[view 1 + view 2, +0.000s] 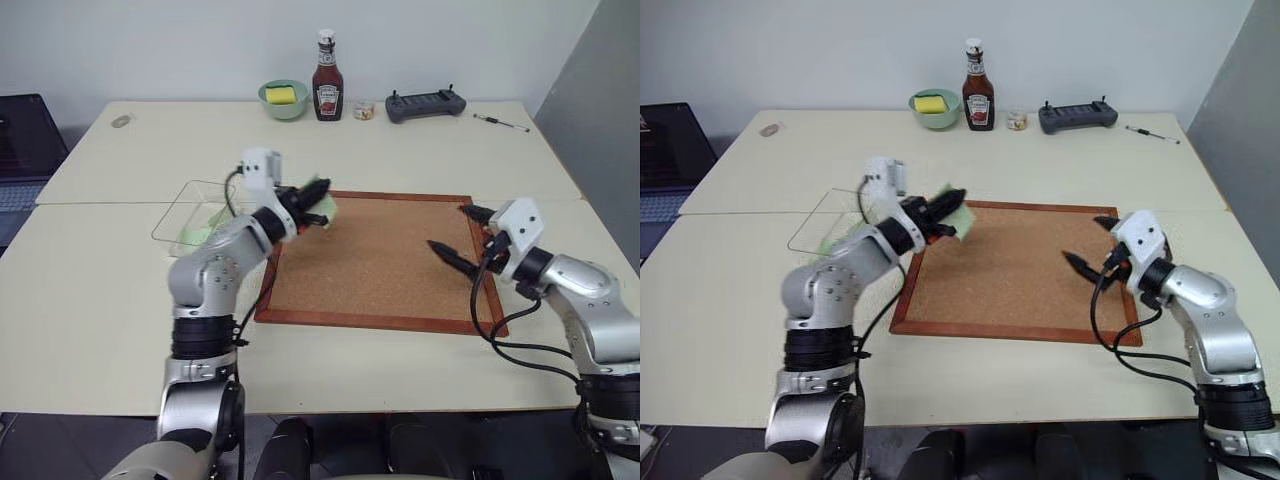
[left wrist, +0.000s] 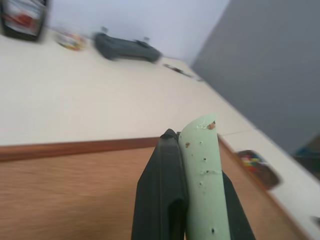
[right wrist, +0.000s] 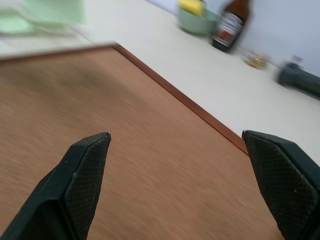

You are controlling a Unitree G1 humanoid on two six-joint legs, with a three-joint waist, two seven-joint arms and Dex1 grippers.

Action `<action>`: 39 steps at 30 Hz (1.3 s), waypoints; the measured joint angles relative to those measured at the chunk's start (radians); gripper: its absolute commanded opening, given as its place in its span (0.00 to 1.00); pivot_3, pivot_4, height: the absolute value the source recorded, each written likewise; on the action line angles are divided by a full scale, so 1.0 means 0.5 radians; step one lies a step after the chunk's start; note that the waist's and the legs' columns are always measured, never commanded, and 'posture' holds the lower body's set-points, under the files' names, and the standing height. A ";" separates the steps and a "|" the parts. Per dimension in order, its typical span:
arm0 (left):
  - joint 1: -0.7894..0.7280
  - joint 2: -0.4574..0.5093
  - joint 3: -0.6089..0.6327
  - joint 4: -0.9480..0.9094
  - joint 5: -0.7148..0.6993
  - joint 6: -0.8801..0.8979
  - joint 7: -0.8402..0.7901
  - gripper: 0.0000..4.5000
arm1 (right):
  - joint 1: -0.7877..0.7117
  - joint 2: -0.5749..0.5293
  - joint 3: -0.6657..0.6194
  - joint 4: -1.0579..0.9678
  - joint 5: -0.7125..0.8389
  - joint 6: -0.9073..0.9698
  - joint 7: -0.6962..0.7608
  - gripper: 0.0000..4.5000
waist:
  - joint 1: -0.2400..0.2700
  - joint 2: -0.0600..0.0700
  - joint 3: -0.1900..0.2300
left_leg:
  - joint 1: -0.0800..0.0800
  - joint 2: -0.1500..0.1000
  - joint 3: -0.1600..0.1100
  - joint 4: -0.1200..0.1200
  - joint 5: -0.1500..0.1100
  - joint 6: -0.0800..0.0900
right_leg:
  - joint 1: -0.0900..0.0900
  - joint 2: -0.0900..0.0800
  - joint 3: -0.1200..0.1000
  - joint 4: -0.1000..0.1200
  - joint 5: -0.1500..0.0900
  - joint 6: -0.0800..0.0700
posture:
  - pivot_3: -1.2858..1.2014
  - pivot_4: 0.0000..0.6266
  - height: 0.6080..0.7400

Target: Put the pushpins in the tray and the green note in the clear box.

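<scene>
Left wrist view is showing you the left gripper (image 2: 192, 200) pinching the green note (image 2: 204, 175), a thin pale slip curling over the grainy cork board (image 1: 385, 262). Your right gripper (image 3: 180, 187) is hanging spread wide, textured pads (image 3: 87, 172) empty.

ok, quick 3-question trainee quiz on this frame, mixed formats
1. True or false: the left end effector is shut on the green note.
2. The right end effector is: A) holding a pushpin B) open and empty C) shut on the cork board.
3. Fill in: the ketchup bottle stands beside the green ____ holding a yellow sponge.

Key: 1 true; 2 B; 3 bowl.
</scene>
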 measured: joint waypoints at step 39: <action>0.214 0.711 0.164 0.360 0.614 -0.296 0.037 0.87 | -0.564 0.319 0.543 0.156 0.049 0.152 0.353 1.00 | 0.037 -0.003 0.002 | -0.005 0.000 -0.003 -0.002 -0.002 0.004 | -0.012 0.000 -0.003 0.004 0.000 -0.001 | 0.52 0.24 1.00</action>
